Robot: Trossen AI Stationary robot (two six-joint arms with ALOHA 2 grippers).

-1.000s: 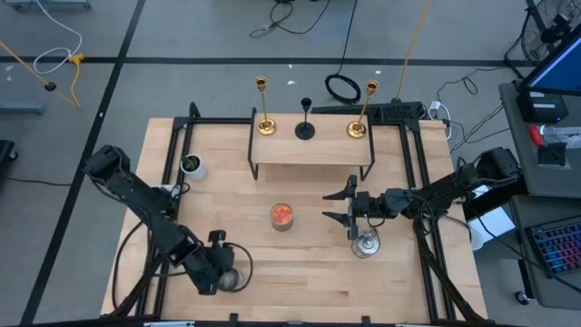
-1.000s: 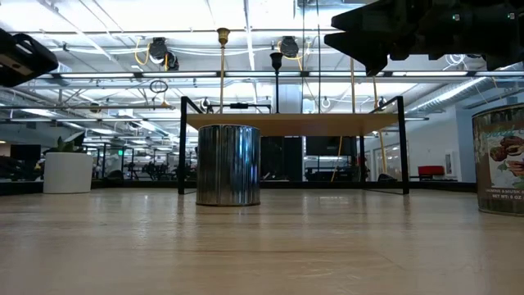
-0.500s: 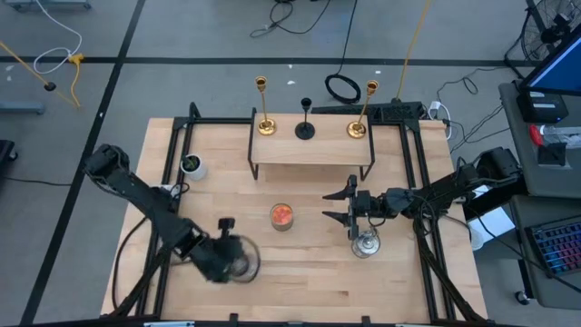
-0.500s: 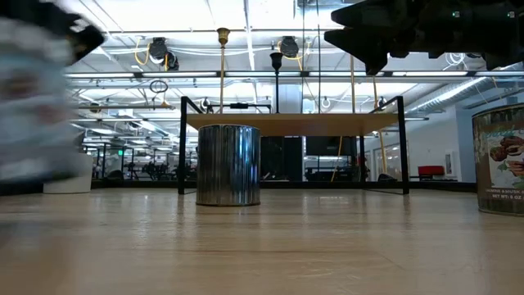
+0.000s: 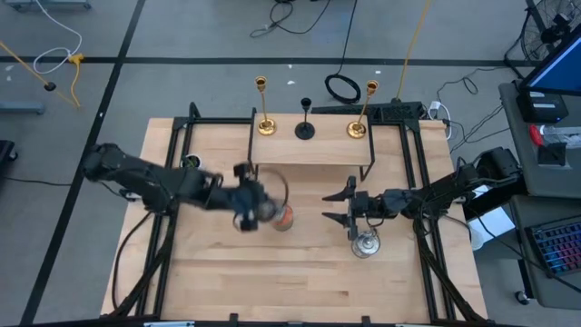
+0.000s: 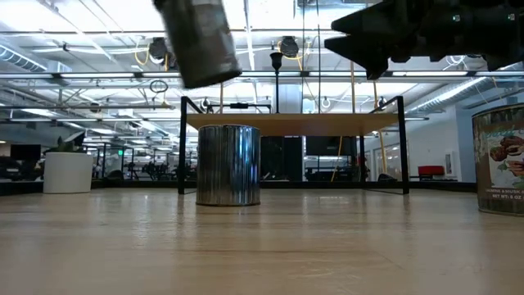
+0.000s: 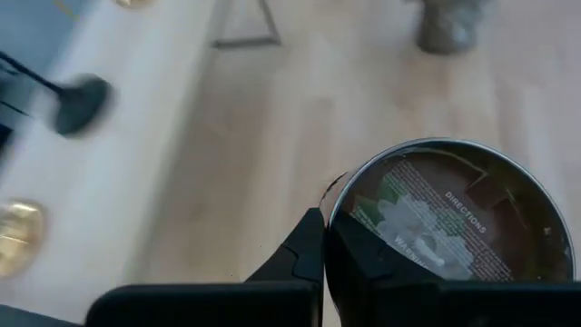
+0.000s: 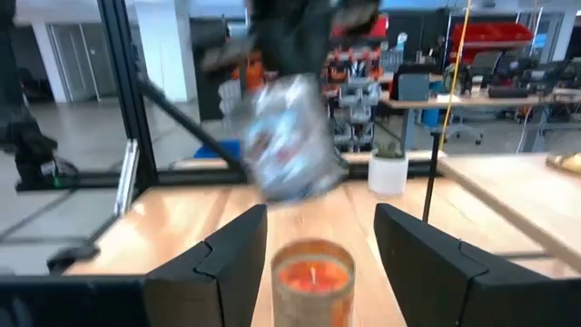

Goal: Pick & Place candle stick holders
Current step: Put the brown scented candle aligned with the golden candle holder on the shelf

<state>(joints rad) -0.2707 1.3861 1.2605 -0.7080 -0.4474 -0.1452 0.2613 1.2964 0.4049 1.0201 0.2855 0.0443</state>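
A: Front half of my worktop (image 5: 300, 282) lies bare; either hand passes freely.

B: Mid-worktop I see obstacles: orange candle jar (image 5: 283, 216), shiny tin (image 5: 367, 243), and the shelf (image 5: 313, 145) crowded with candle stick holders (image 5: 306, 129).

Counts on and around my table

I count 3 candle stick holders on the shelf: 2 gold ones (image 5: 264, 124) (image 5: 358, 128) and 1 black one (image 5: 305, 129) between them. There are 2 shiny tins, 1 carried in my left gripper (image 5: 257, 205) and 1 standing under my right gripper (image 5: 334, 204), plus 1 orange candle jar (image 5: 284, 218) and 1 small white cup (image 5: 193, 166).
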